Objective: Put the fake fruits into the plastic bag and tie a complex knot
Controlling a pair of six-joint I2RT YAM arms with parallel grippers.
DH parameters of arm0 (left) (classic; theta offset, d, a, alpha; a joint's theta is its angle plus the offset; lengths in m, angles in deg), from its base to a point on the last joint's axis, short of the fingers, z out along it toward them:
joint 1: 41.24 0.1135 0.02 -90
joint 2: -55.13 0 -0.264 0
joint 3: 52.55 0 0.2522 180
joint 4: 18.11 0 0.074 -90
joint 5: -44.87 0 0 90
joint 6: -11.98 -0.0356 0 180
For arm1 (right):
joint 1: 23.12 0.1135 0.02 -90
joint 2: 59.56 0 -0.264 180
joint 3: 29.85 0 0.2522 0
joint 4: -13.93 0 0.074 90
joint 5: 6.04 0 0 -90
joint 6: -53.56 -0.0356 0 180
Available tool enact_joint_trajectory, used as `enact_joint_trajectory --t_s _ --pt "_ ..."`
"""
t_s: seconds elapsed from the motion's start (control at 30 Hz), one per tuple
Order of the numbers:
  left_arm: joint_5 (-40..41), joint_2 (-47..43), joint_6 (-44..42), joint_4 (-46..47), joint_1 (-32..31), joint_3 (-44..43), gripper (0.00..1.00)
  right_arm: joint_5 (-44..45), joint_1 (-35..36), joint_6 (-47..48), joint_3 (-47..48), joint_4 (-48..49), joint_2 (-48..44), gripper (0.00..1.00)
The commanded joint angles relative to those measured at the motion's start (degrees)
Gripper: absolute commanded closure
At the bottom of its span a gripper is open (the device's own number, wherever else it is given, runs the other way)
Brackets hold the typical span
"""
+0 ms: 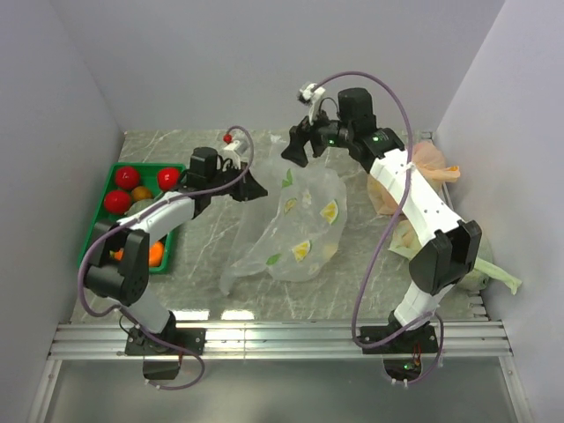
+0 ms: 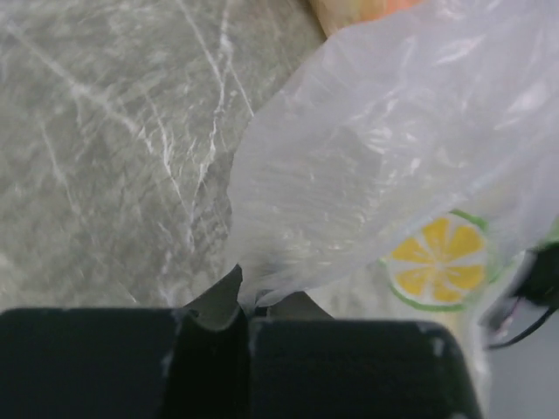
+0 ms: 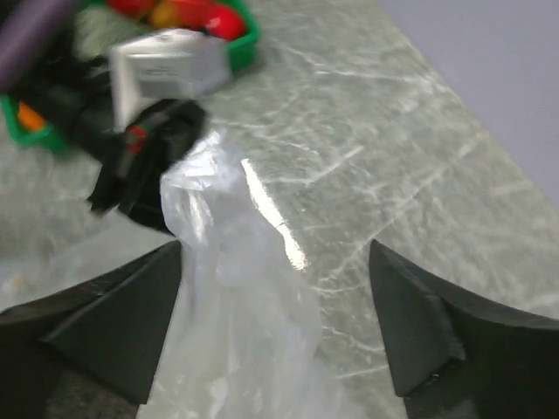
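This looks like a robotics lab test cell, with plain white panels [image 1: 70,106] boxing in a marble-patterned table [image 1: 203,242]. The left arm [image 1: 163,216] and the right arm [image 1: 419,198] are bolted to an aluminium rail [image 1: 282,339] at its near edge.

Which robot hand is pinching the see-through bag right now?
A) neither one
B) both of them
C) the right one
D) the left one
D: the left gripper has its fingers shut on a fold of the plastic bag, while the right gripper stands wide open.
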Motion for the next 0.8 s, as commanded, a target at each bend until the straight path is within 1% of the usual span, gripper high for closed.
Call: enact_joint_trajectory --t_s 0.0,0.07,0.1,0.13,0.2,0.23,0.27,0.37,0.43,0.5,0.57,0.63,0.77 --pt "8.16 -6.14 18.83 2.48 0.50 0.68 1.00 9.94 -3.94 -15.27 0.07 0.85 -3.78 0.05" --pt "10.70 -6.85 22.46 0.19 0.41 0.16 1.00 12.23 -5.96 -19.68 -4.24 2.78 -7.13 0.04" --pt "17.59 -7.12 26.66 -2.69 0.24 -0.45 1.00 12.93 -7.80 -22.40 -7.75 2.96 -10.28 0.04" --pt "20.18 -6.25 28.18 -10.12 -0.20 -3.24 1.00 13.12 -8.51 -23.39 -9.26 2.70 -11.61 0.04" --pt "23.97 -3.36 31.43 -19.28 -0.90 -7.29 1.00 13.90 -9.74 -25.76 -13.47 2.27 -15.73 0.03" --pt "23.81 -2.56 32.14 -20.03 -0.99 -7.66 1.00 13.91 -9.83 -26.64 -14.98 2.35 -17.06 0.03" --pt "23.12 -2.12 32.85 -19.34 -1.08 -7.32 1.00 15.39 -9.66 -27.52 -16.56 2.70 -18.29 0.03" --pt "22.58 -2.37 35.75 -14.17 -1.43 -4.43 1.00 13.56 -8.87 -28.84 -21.22 3.23 -21.20 0.02" --pt "24.15 -1.68 35.93 -14.32 -2.39 -5.63 1.00 14.17 -6.51 -29.81 -24.21 4.54 -21.99 0.02" --pt "23.99 -0.71 36.45 -14.15 -2.66 -6.43 1.00 15.75 -4.57 -30.95 -26.41 5.69 -21.82 0.02" --pt "23.99 -0.36 37.16 -13.97 -2.75 -6.87 0.99 17.67 -1.50 -31.22 -26.94 6.22 -20.25 0.01" --pt "24.07 0.26 36.99 -14.50 -2.93 -7.40 0.97 21.80 0.53 -30.26 -26.42 5.78 -18.14 0.01" --pt "24.60 0.17 36.37 -13.80 -3.10 -6.61 0.95 24.45 4.92 -29.73 -21.33 3.32 -10.33 0.01"
